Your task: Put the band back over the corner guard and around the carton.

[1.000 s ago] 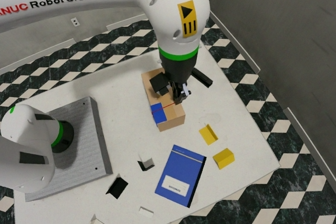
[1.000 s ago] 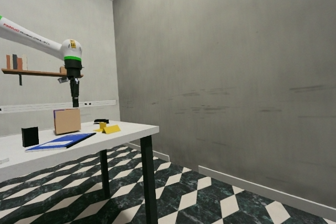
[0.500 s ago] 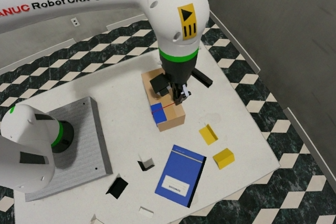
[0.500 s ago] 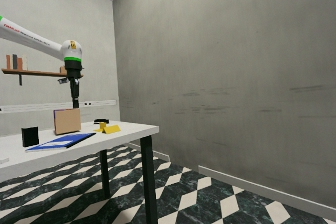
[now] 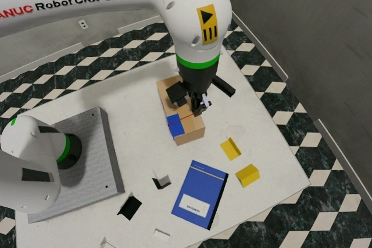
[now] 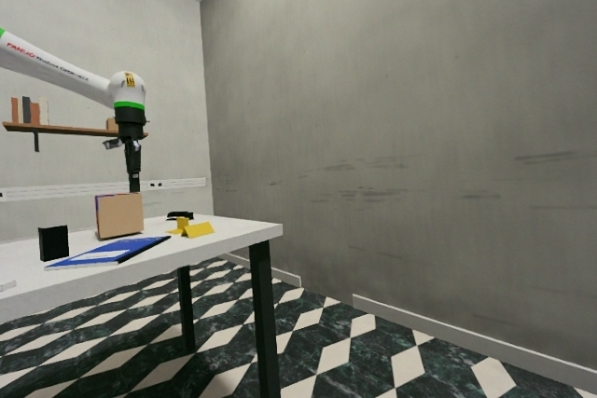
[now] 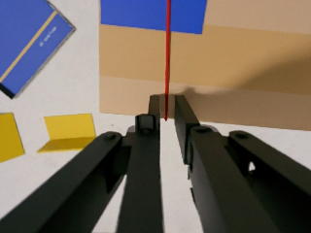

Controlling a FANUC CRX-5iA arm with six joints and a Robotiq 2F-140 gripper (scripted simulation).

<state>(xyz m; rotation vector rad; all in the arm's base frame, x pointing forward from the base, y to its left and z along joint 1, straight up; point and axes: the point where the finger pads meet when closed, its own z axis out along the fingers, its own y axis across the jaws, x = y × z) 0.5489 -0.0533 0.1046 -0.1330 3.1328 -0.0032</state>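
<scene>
The carton [image 5: 190, 137] [image 6: 120, 216] [image 7: 131, 50] stands on the table and looks level. The blue corner guard [image 5: 176, 129] [image 7: 141, 14] lies over its top edge near one end. The thin red band [image 5: 186, 117] [image 7: 168, 58] crosses the guard and the carton's top, and reaches the opposite long edge in the wrist view. My gripper [image 5: 196, 114] [image 6: 134, 188] [image 7: 166, 110] points down at that edge. Its fingers are slightly apart, with the band's end showing in the narrow gap and not visibly pinched. The band's course down the sides and underneath is hidden.
Two yellow angle pieces [image 5: 231, 149] [image 5: 247, 175] and a blue notebook [image 5: 199, 186] [image 6: 108, 251] lie beyond the carton's guarded end. Two black angle pieces [image 5: 129, 207] [image 5: 158, 184] are nearer the robot's base plate [image 5: 90, 161]. A long black object [image 5: 224, 85] lies beside the carton.
</scene>
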